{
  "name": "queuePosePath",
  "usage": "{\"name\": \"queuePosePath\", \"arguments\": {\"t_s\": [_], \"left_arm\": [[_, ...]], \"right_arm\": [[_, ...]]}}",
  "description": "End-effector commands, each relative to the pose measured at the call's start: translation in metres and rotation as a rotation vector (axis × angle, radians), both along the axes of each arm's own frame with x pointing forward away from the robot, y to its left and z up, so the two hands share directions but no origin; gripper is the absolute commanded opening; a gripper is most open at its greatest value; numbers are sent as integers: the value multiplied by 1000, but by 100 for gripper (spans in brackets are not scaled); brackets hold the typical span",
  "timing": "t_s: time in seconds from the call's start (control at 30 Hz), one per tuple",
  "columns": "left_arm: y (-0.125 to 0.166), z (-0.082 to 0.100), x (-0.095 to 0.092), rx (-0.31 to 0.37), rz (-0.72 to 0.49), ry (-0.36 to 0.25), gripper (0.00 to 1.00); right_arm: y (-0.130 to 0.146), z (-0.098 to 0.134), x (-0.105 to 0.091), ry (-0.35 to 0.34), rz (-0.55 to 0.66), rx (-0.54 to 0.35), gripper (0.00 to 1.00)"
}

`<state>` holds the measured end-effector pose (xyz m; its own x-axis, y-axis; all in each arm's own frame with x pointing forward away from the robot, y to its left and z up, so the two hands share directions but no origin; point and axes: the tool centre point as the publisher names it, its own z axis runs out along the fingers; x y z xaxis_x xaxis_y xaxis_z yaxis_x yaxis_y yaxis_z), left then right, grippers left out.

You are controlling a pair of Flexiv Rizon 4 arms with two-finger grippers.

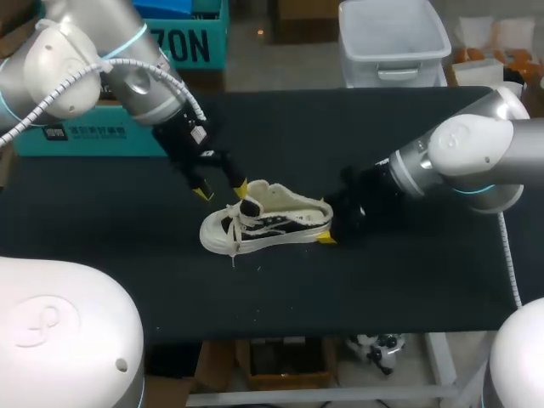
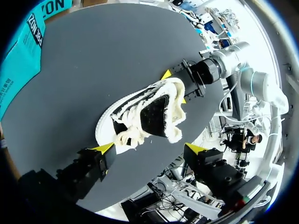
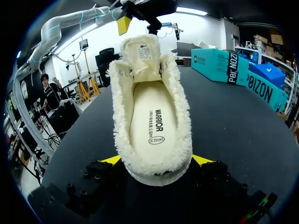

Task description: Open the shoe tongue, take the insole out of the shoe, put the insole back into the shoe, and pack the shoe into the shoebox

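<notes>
Right gripper (image 3: 156, 160) clamps the shoe (image 1: 268, 223) by its heel, insole (image 3: 152, 119) lying inside; left gripper (image 1: 223, 190) hangs released over the shoe's laces.

Head cam high behind; wrist cams close, approx. opp. ends of shared shoe (image 1: 268, 223)

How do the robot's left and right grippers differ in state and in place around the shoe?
The left gripper is open; the right gripper is shut on the shoe. The left gripper hangs over the laced front; the right gripper sits at the heel. Both have yellow tips.
</notes>
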<state>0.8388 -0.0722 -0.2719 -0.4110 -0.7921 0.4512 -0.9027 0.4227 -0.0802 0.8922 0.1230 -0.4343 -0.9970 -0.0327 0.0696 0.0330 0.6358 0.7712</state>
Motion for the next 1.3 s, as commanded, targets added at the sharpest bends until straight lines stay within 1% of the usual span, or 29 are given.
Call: {"name": "queuePosePath", "arguments": {"t_s": [0.03,0.13,0.2,0.23,0.27,0.3,0.4,0.53,0.87,1.17,1.2,1.23,1.3], "left_arm": [[-6,18,1,-1,-54,-27,100],[-14,32,-1,-1,-113,-57,100],[-23,44,-2,5,-184,-84,100],[-26,47,-3,2,-198,-94,100],[-29,50,-3,1,-222,-101,100],[-32,55,-4,2,-252,-115,100],[-38,62,-5,5,-291,-134,100],[-44,65,-6,13,-313,-152,100],[-46,58,-6,18,-350,-154,100],[-43,53,-5,38,-378,-167,100],[-43,53,-4,39,-392,-170,100],[-43,53,-5,40,-406,-173,100],[-43,53,-5,46,-435,-184,100]], "right_arm": [[-5,-6,-1,0,2,5,0],[-5,-6,-1,0,2,5,0],[-5,-5,-1,0,2,5,0],[-5,-4,0,-1,1,5,0],[-5,-3,-1,-1,-2,3,34],[-5,-2,-1,-1,-4,1,100],[-3,1,-2,-6,-9,-1,100],[0,5,-4,-10,-5,0,100],[12,0,0,4,10,15,100],[21,0,2,10,24,30,100],[21,0,2,10,24,32,93],[21,-1,2,8,25,37,0],[21,-3,1,6,26,40,0]]}}
